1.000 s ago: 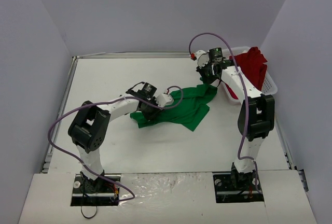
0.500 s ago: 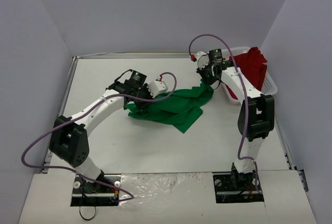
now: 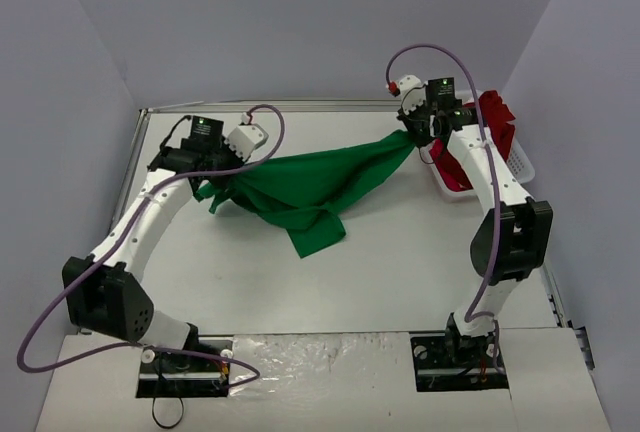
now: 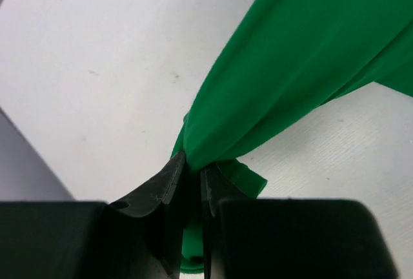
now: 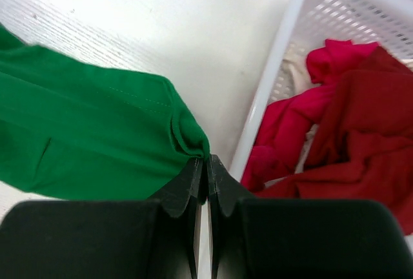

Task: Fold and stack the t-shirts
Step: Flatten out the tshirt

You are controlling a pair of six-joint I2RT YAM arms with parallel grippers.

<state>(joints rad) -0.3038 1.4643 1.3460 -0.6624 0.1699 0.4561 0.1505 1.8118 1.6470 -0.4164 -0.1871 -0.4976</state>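
The green t-shirt [image 3: 305, 184] hangs stretched above the table between both arms, its lower part drooping to the table at the middle. My left gripper [image 3: 212, 190] is shut on its left end; in the left wrist view the green t-shirt [image 4: 303, 66] bunches between the jaws of that gripper [image 4: 193, 169]. My right gripper [image 3: 415, 140] is shut on the right corner, and the right wrist view shows the green t-shirt [image 5: 97, 137] pinched at the tips of the gripper [image 5: 206, 163]. The red t-shirt [image 3: 492, 124] lies heaped in the basket; it appears as a red t-shirt [image 5: 361, 130] in the right wrist view too.
A white lattice basket [image 3: 520, 157] stands at the table's right edge, close beside the right gripper; its rim shows as the basket [image 5: 277, 79] in the right wrist view. A raised frame [image 3: 135, 167] borders the table's left side.
Both arms have lifted and drawn apart: the left gripper closed on the green t-shirt and moved left and back, the right one rose slightly. The shirt went from a crumpled heap to a stretched span.
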